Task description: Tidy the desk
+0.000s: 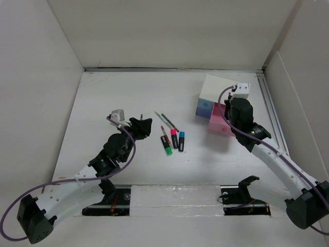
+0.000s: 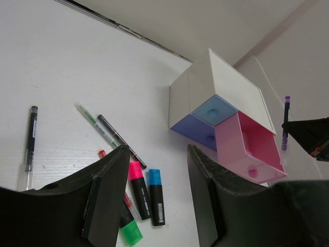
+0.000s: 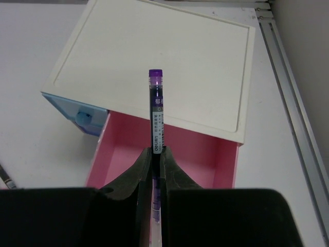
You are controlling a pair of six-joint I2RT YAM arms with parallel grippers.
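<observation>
A: What does the right gripper (image 3: 156, 154) hold?
B: It is closed tight on a purple pen (image 3: 156, 103), above the open pink drawer (image 3: 198, 154) of the white drawer box (image 3: 154, 56).
A: And the left gripper (image 2: 158, 152)?
B: Its jaws stand partly open and hold nothing. It is over the white desk (image 1: 128, 98), near the highlighters (image 2: 139, 188).

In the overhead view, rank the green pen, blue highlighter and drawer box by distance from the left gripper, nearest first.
From the left gripper:
1. Green pen, just to its right.
2. Blue highlighter, rightmost of the marker row.
3. Drawer box, far right, toward the back.
</observation>
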